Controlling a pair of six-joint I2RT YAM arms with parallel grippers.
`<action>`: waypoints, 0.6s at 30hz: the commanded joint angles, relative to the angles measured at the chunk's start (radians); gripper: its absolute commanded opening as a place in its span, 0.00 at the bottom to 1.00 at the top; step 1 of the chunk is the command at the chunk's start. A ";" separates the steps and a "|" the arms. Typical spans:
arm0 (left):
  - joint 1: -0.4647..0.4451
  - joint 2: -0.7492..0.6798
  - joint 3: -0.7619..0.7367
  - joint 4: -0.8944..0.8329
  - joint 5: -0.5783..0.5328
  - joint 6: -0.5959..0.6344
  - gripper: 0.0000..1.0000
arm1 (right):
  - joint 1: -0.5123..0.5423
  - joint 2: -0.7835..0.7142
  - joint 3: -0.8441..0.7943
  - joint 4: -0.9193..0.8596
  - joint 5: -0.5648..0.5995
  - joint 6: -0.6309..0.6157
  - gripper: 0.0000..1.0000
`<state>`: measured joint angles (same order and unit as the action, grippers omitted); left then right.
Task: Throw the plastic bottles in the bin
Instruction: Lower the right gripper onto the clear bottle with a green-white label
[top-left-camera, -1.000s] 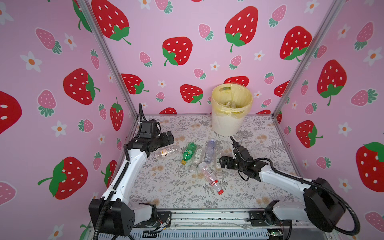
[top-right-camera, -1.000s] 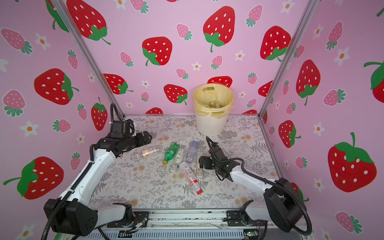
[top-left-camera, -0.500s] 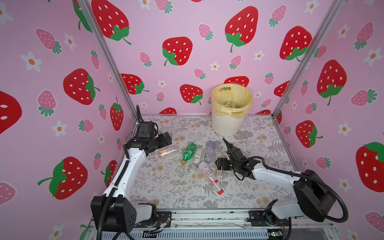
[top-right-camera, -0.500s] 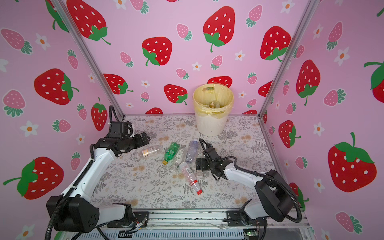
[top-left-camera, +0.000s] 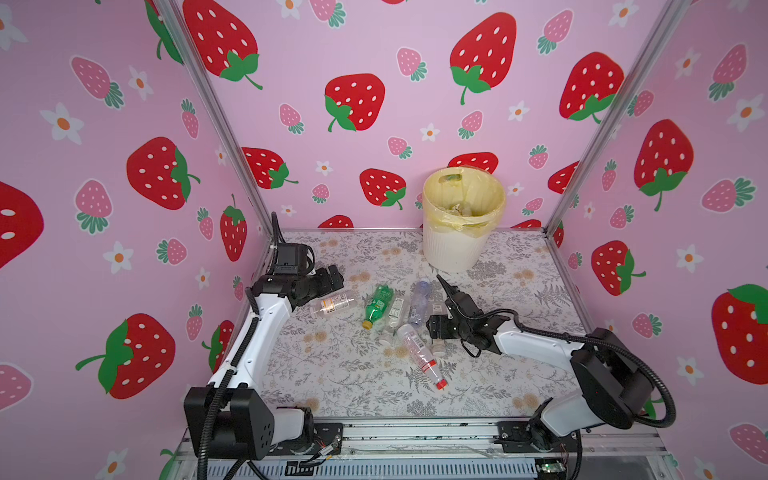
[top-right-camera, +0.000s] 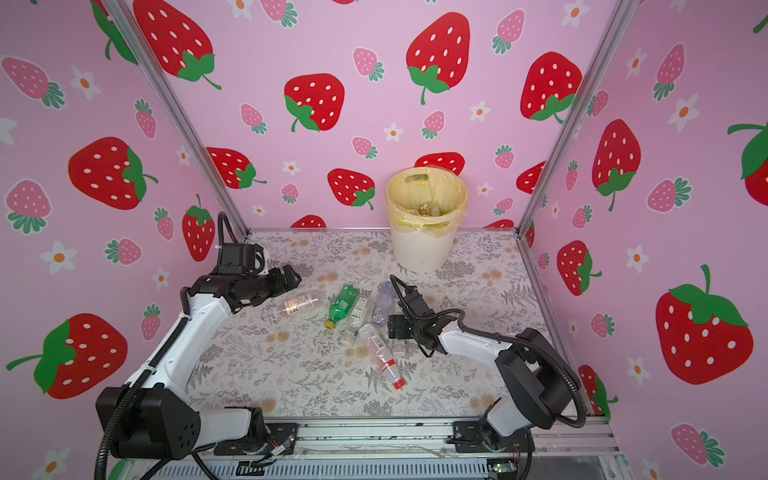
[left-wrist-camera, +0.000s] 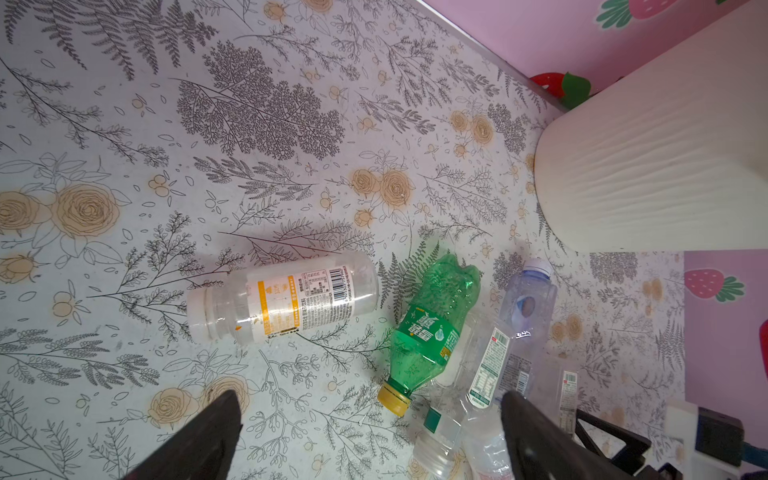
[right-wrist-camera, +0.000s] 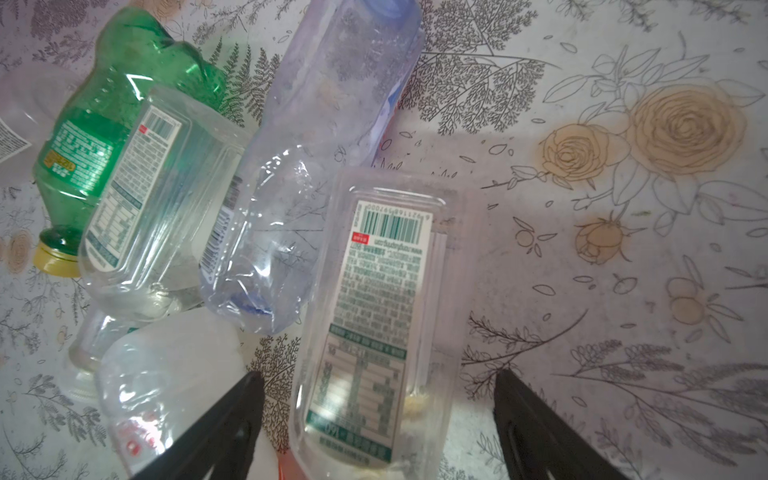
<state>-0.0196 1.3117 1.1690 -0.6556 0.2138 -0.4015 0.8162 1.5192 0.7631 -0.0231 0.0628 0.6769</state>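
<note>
The bin (top-left-camera: 451, 249) stands at the far edge of the desk (top-left-camera: 332, 374), about 1 o'clock from its centre. The plastic bottles (top-left-camera: 417, 305) lie loose mid-desk. The right gripper (right-wrist-camera: 376, 376) is spread wide astride a flat clear bottle (right-wrist-camera: 376, 291), its fingers (right-wrist-camera: 232, 415) clear of both sides. A green bottle (top-left-camera: 378, 305) lies at 10 o'clock from it. The left gripper (top-left-camera: 334, 277), spread fully and empty, hovers at 10 o'clock from the desk's centre, near an orange-labelled bottle (top-left-camera: 334, 304).
</note>
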 joint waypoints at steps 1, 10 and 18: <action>0.004 0.000 -0.003 -0.009 0.012 -0.007 0.99 | 0.008 0.024 0.034 0.002 0.014 -0.011 0.88; 0.007 -0.008 -0.010 -0.004 0.010 -0.008 0.99 | 0.011 0.068 0.047 0.000 0.017 -0.018 0.86; 0.008 -0.002 -0.009 -0.002 0.018 -0.008 0.99 | 0.019 0.104 0.090 -0.039 0.046 -0.027 0.86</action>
<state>-0.0174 1.3117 1.1690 -0.6552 0.2203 -0.4084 0.8268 1.6051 0.8257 -0.0288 0.0769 0.6559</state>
